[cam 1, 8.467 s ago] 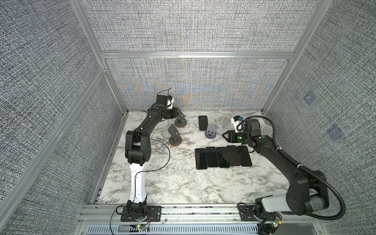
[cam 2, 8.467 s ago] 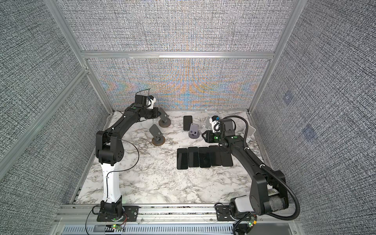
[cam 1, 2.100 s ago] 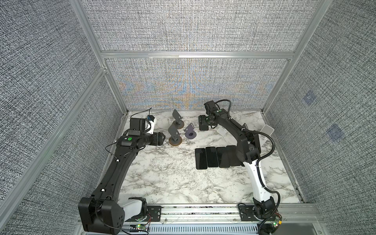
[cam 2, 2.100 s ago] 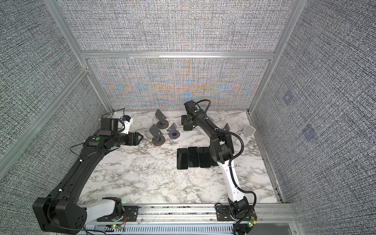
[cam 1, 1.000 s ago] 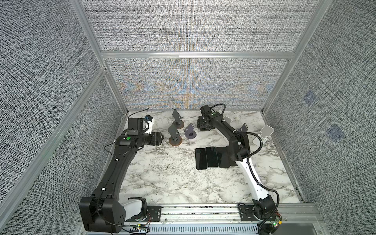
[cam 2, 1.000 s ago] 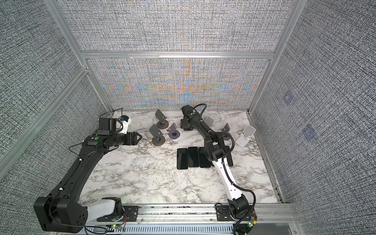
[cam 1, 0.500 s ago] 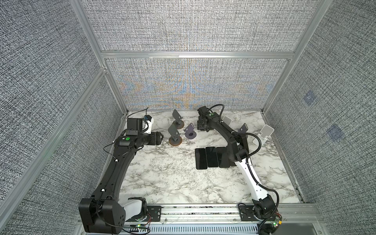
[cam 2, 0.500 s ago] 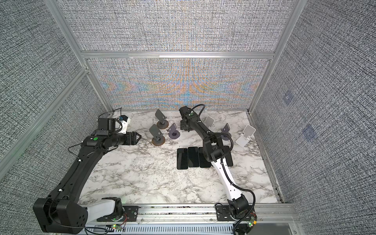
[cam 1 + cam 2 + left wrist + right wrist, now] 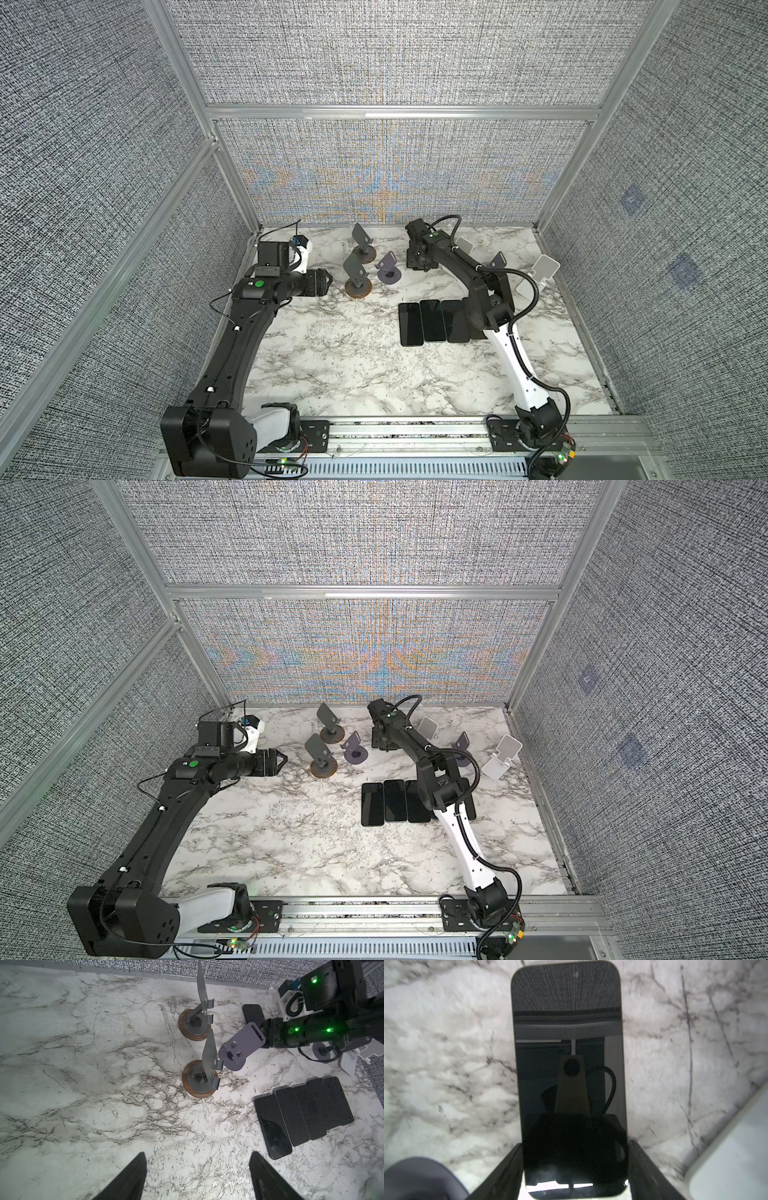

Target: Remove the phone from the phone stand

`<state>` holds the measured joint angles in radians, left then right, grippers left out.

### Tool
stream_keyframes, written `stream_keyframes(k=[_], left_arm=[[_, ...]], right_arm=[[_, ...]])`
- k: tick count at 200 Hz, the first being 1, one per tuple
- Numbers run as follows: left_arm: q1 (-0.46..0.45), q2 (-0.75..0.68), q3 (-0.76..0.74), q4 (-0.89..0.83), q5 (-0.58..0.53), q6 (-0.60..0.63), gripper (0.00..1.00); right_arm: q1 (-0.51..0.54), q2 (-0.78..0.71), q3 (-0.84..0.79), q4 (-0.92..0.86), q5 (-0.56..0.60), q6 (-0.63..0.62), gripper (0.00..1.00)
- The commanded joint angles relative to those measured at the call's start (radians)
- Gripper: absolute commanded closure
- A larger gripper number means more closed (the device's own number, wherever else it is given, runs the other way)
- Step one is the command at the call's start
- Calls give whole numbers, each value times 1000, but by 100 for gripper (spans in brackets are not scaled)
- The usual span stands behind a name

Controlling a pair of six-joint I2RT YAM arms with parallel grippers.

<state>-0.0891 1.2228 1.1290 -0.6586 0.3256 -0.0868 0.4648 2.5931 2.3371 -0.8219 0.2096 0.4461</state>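
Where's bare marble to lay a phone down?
Widest bare marble: between the left arm, the phone row and the front rail. Also free: directly left of the row, in front of the dark stands. Crowded: the back, with stands and right tool, and the right edge by the white stands.

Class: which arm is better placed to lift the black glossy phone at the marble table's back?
Right: the right gripper straddles the black glossy phone, fingers beside both edges, while the open left gripper hangs well away.
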Motion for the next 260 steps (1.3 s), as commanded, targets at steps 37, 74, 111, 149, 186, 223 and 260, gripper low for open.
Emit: stream_keyframes(k=[37,74,111,149,186,223,260], left_arm=[[6,-7,-4,10,16,1,21],[6,-6,-4,8,26,-1,21],[8,-14,-5,7,23,0,21],[8,-24,-8,6,15,6,21],[6,-33,-8,0,5,12,21],[9,-33,-9,-1,7,13,21],[9,-36,-10,-3,3,19,21]], right_arm=[[34,-139,-240,-96,-41,50,32],[48,-189,-277,-112,-30,45,6],[42,-119,-142,-181,5,18,1],[28,-29,-19,-251,-16,10,1],[19,13,7,-280,-38,14,5],[14,-1,-35,-273,-45,22,18],[5,-14,-41,-261,-68,42,26]])
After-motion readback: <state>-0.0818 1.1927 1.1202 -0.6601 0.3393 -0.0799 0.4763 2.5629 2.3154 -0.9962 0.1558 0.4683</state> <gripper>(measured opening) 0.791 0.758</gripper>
